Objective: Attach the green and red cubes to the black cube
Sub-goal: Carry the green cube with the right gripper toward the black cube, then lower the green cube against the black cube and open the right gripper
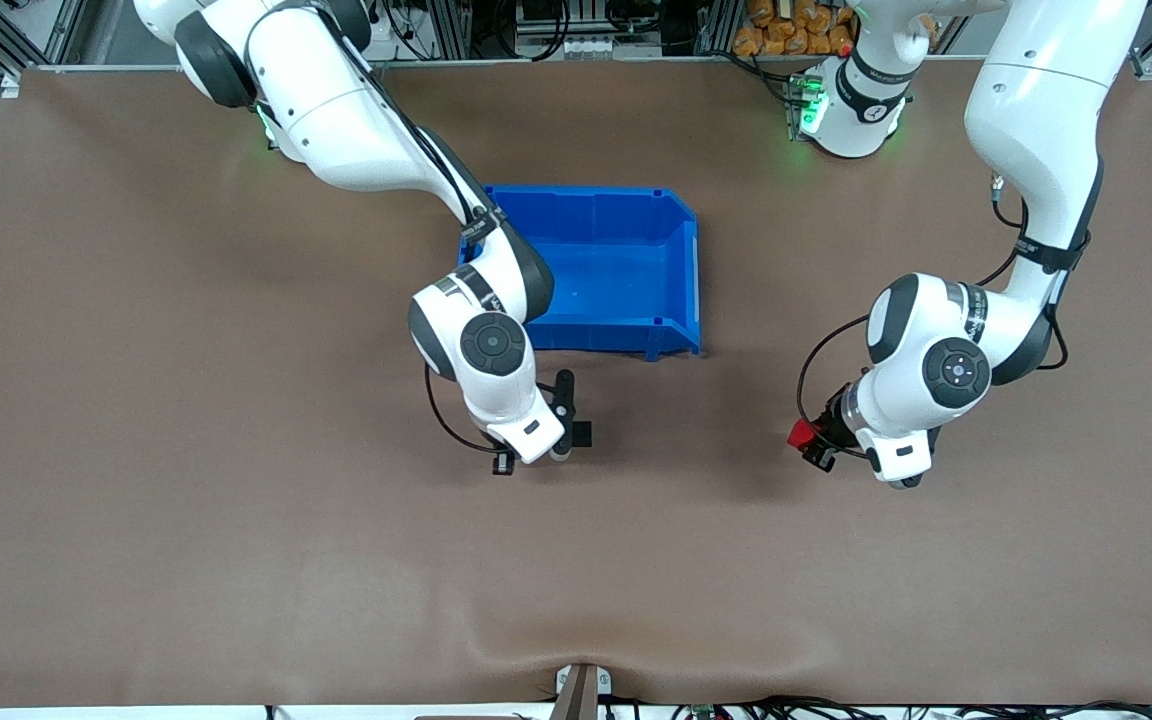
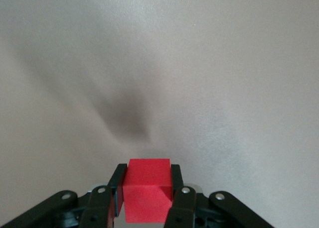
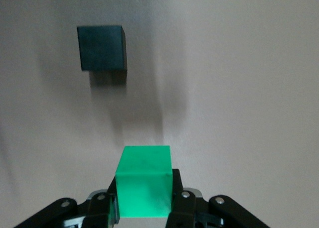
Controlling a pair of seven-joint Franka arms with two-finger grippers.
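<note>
My right hand (image 3: 144,200) is clamped on the green cube (image 3: 144,185), one finger on each of two facing sides, the cube standing proud of my fingertips with its upper face fully showing. I hold it up over the bare brown counter (image 1: 236,520), just on the front camera's side of the blue bin (image 1: 626,265). In the front view my own wrist covers this cube.

The black cube (image 1: 581,433) sits flat on the counter, nearer to the front camera than the bin and just beside my right hand, on the side toward the left arm's end. It is apart from the green cube, with bare counter between them in the right wrist view. There its edges run nearly square to the green cube's edges, and one face looks toward the face I am carrying. Being a cube, it has no long axis to speak of, and neither do the other two.

My left hand (image 2: 147,200) is closed tight on the red cube (image 2: 147,195), held low over open counter toward the left arm's end, well apart from the black cube. The red cube sits level between the fingers (image 2: 117,188), one flat face pointing forward, away from my wrist.
</note>
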